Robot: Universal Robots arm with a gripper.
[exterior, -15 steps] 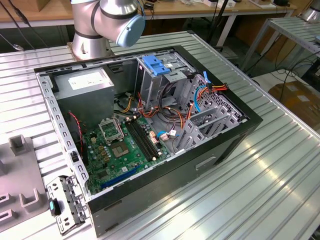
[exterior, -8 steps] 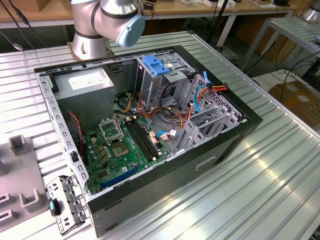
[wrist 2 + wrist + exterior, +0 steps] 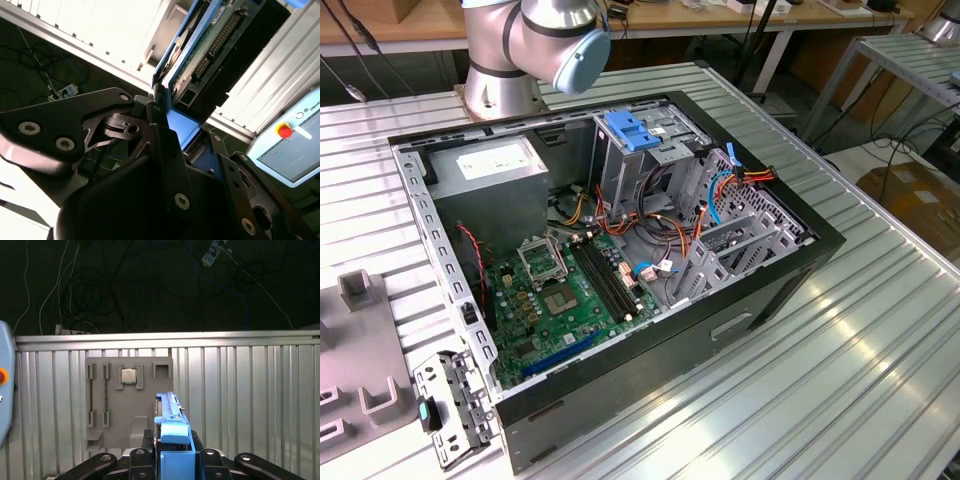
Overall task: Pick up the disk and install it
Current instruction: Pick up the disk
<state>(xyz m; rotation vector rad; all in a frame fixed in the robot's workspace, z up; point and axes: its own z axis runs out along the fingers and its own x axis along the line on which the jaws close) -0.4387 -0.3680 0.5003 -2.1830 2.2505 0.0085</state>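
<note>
One hand (image 3: 173,447) clamped on the disk (image 3: 171,416), disk standing edge-on between its jaws, grey tray (image 3: 125,410) beyond

You see smooth, slightly glossy blue plastic on the rails of the disk (image 3: 172,437). In the second wrist view its bare green circuit board looks matt. On the gripper (image 3: 182,134) the parts are matt black, with bright metal screws. The table (image 3: 250,390) is ribbed, shiny metal. The fixture plate (image 3: 125,407) looks like matt grey plastic.
</note>
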